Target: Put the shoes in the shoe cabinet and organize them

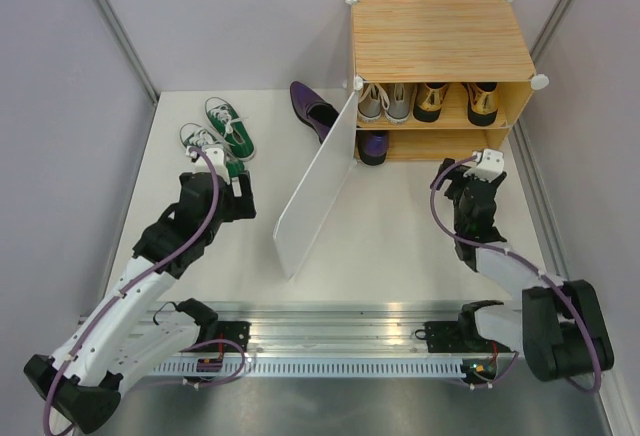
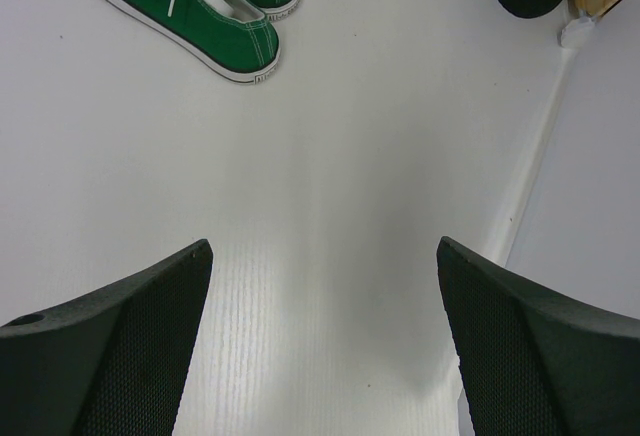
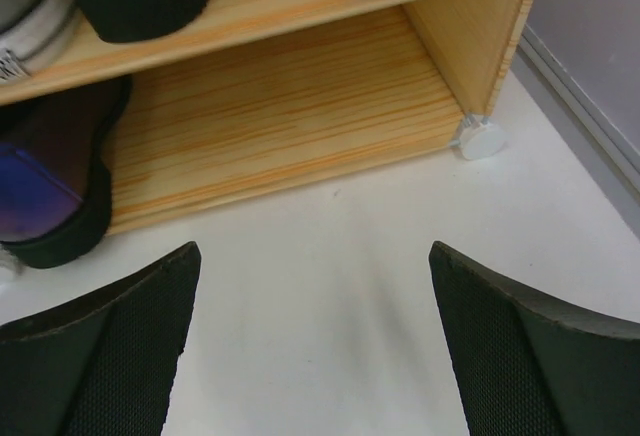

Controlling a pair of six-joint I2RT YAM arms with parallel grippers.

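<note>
- Now we see our left gripper (image 2: 322, 244) spread and empty, near the green sneakers (image 2: 200, 6).
- Our right gripper (image 3: 313, 247) gapes, empty, before the shoe cabinet (image 3: 290, 106).

White table (image 1: 400, 246): green sneakers (image 1: 220, 132) side by side at 10 o'clock, one purple shoe (image 1: 312, 107) at 12, shoe cabinet (image 1: 440, 41) at 1.

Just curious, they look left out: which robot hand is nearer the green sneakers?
Left. The left gripper is just short of the green sneakers; the right gripper is across the table, facing the shoe cabinet.
</note>
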